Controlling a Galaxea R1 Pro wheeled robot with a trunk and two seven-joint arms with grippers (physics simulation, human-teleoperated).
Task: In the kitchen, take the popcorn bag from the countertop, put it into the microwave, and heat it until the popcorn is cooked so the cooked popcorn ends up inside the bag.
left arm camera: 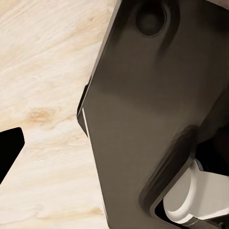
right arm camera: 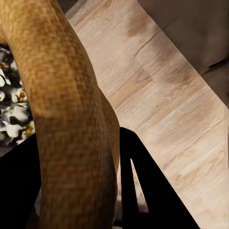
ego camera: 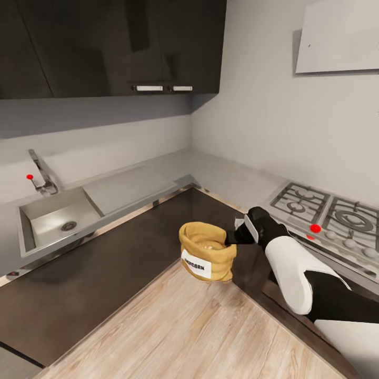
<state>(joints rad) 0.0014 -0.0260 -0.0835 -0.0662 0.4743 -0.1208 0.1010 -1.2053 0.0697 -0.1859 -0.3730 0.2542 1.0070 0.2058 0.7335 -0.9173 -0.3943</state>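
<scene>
Fingers, right: the right gripper [ego camera: 235, 235] is closed on the rolled rim of the small tan-brown paper popcorn bag [ego camera: 207, 252]; in the right wrist view one black finger [right arm camera: 143, 181] lies outside the woven rim [right arm camera: 71, 119] and a dark shape lies on the inner side, so the rim is pinched between them.
Fingers, left: the left wrist view has a black tip at its edge over the floor, but whether the left fingers are open or closed cannot be told.
Popcorn bag: upright, held in the air in front of the dark glossy base cabinets [ego camera: 105, 273], above the pale wood floor [ego camera: 200, 337]; its white label with dark lettering faces the camera.
Popcorn: whitish puffed pieces with yellow and dark specks [right arm camera: 12, 114] lie inside the bag.
Right arm: the white and black forearm [ego camera: 295, 273] reaches in from the right toward the bag's near-right rim.
Worktop: the glossy grey L-shaped slab [ego camera: 221, 179] runs along both walls, well behind the bag.
Sink: a steel basin [ego camera: 52, 218] with a tap sits in the worktop at the left.
Hob: the grated steel gas hob [ego camera: 331, 216] sits at the right, beside the arm.
Upper cabinets: dark glossy doors [ego camera: 105, 47] hang above the sink run.
</scene>
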